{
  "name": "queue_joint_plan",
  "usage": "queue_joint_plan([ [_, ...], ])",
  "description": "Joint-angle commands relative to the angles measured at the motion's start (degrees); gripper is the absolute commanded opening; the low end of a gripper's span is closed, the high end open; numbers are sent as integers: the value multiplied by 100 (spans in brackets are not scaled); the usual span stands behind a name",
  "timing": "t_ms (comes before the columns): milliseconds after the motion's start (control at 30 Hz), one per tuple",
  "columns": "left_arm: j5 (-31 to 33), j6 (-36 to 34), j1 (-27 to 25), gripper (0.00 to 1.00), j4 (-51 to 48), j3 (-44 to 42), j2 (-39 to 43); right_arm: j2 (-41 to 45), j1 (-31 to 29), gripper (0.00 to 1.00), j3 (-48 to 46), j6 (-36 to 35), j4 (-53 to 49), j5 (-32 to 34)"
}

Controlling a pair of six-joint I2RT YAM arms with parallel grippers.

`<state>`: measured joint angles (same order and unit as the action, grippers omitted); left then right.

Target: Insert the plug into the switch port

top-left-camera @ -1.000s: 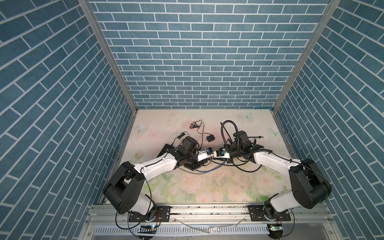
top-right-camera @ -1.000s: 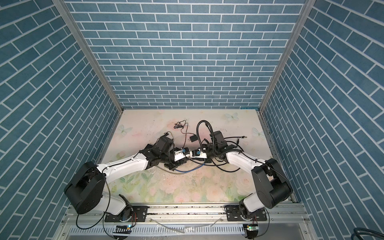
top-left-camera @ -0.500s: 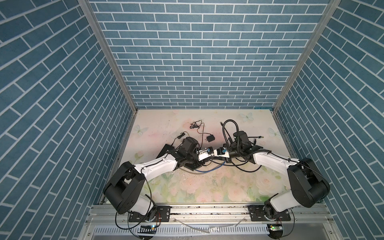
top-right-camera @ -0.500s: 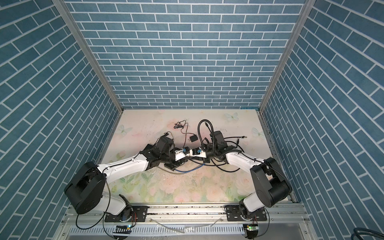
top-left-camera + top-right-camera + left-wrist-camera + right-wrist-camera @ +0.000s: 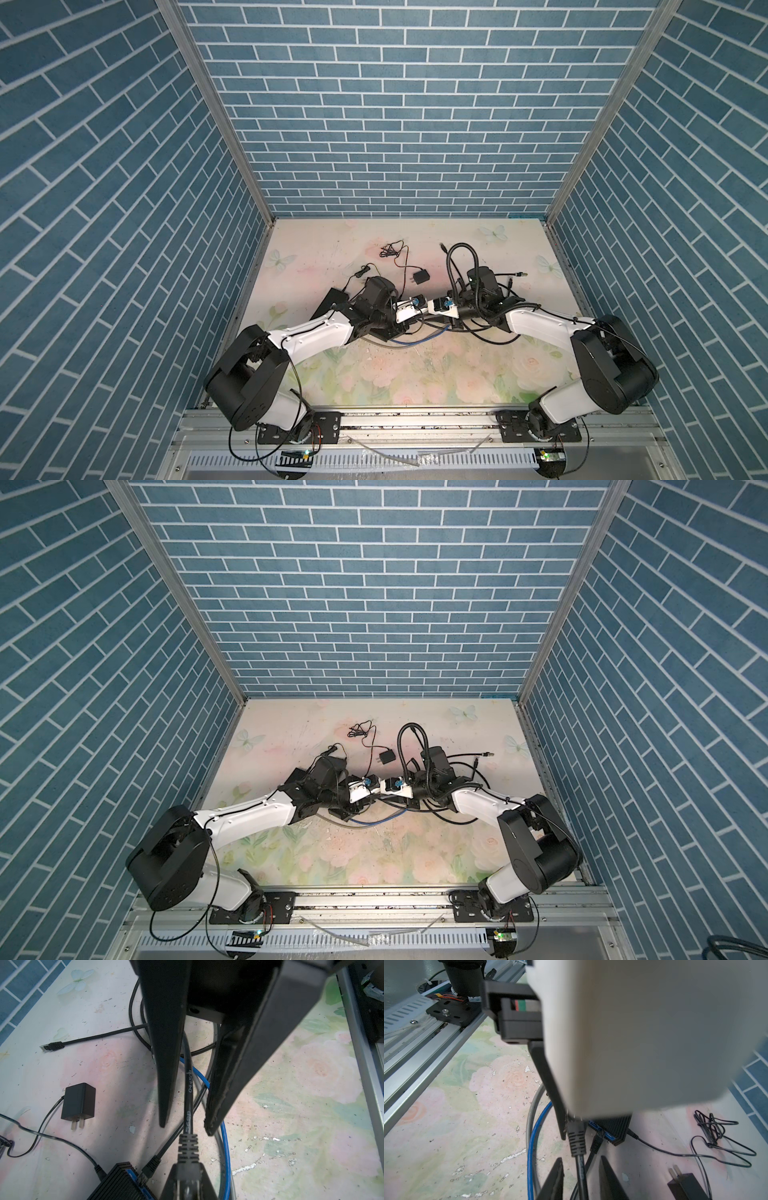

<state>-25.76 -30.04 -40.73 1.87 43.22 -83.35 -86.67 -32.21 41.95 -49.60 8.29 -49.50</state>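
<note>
Left gripper pinching the plug close to the switch.

Left wrist view: at bottom centre the plug sits clamped, its black cable running up between the spread fingers of the right gripper, gaps showing at both tips; the switch lies lower left, a thin plug seated in its blue face. Right wrist view: the plug hangs lower centre, just left of the switch, its nose hidden by the left gripper's blurred white body; right fingers flank the cable. In both top views the grippers meet mid-frame over the table, below the adapter.
</note>
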Motion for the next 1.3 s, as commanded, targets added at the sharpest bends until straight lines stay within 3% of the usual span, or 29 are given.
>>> queue_joint_plan([
  [0, -88, 49, -76, 6, 461, -116, 228, 104, -40, 30, -172, 325, 241, 196],
  [833, -21, 42, -75, 6, 678, -174, 162, -27, -181, 21, -38, 434, 499, -456],
  [1067, 5, 51, -78, 7, 783, -242, 216, -76, -208, 3, 16, 434, 500, -380],
  [1167, 128, 220, -76, 24, 785, -262, 219, -111, -212, 0, 20, 445, 511, -254],
  [1267, 493, 799, -61, 60, 573, -177, 190, -141, -216, 0, -11, 569, 624, 73],
])
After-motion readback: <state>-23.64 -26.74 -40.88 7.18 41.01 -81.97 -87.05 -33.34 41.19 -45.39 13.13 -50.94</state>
